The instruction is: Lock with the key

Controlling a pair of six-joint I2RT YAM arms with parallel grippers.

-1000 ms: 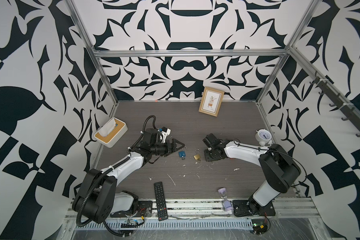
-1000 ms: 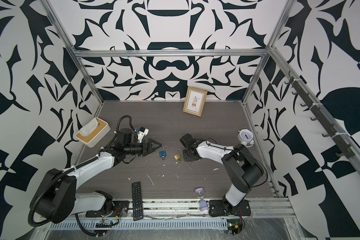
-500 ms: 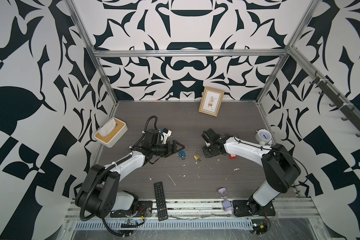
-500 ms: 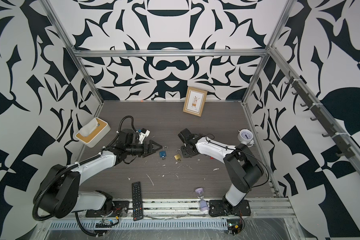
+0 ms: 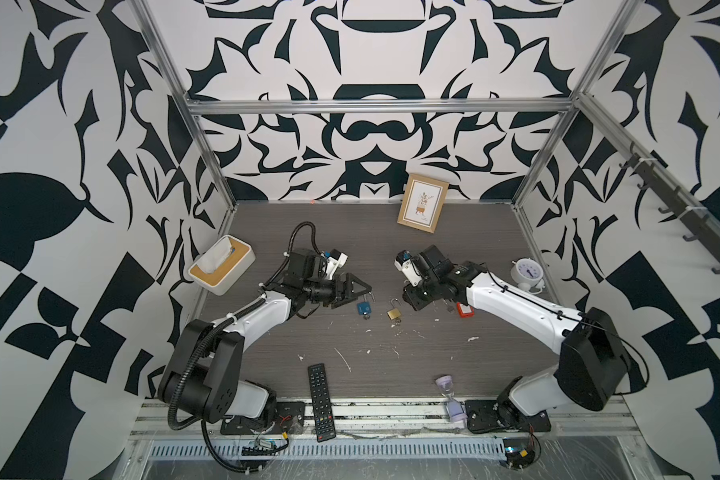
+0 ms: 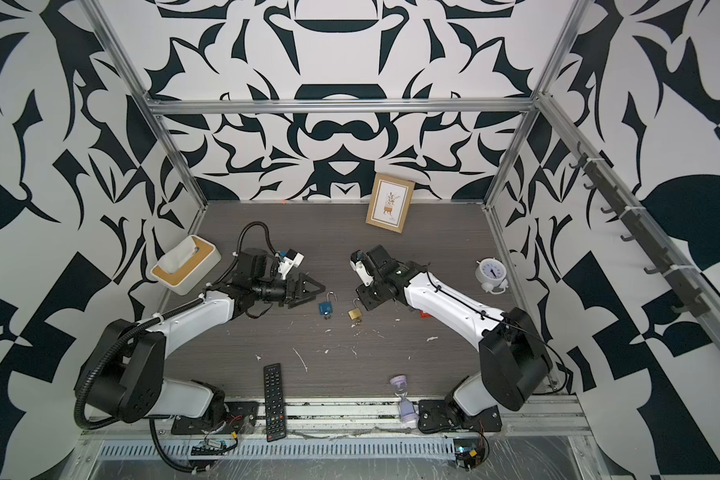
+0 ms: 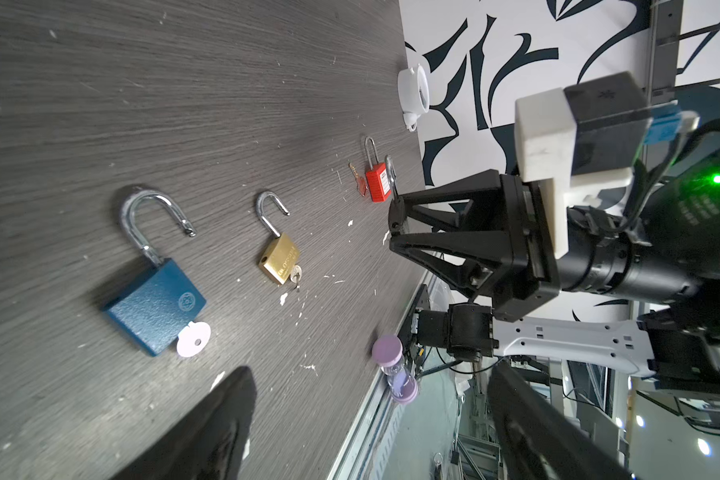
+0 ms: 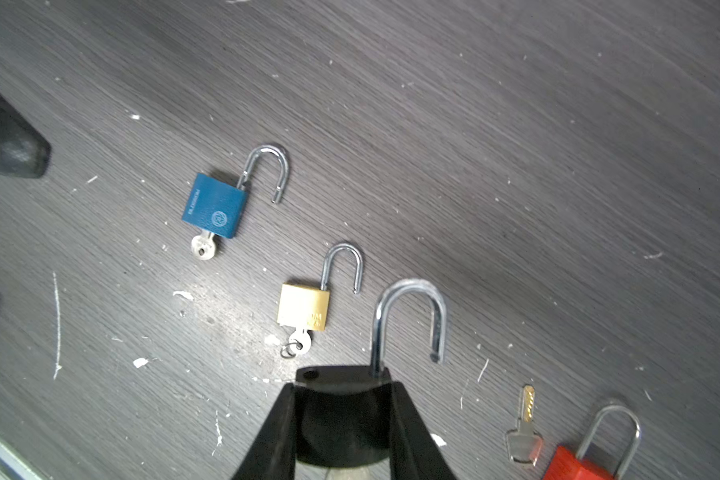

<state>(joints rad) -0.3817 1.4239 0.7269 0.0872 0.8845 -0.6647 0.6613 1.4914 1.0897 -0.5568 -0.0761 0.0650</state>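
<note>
Right wrist view: the black padlock (image 8: 344, 409) is clamped by its body in the right gripper (image 8: 341, 386), its silver shackle swung open and poking out past the fingertips. Just beside it on the dark table (image 5: 433, 249) lies a brass padlock (image 5: 393, 312), and further along a blue padlock (image 5: 363, 307). Both are unshackled, with keys in their bases. A red padlock (image 8: 578, 465) and a loose key (image 8: 524, 428) lie on the other side. The left gripper (image 5: 358, 290), spread wide and empty, points nearly level towards the right gripper.
</note>
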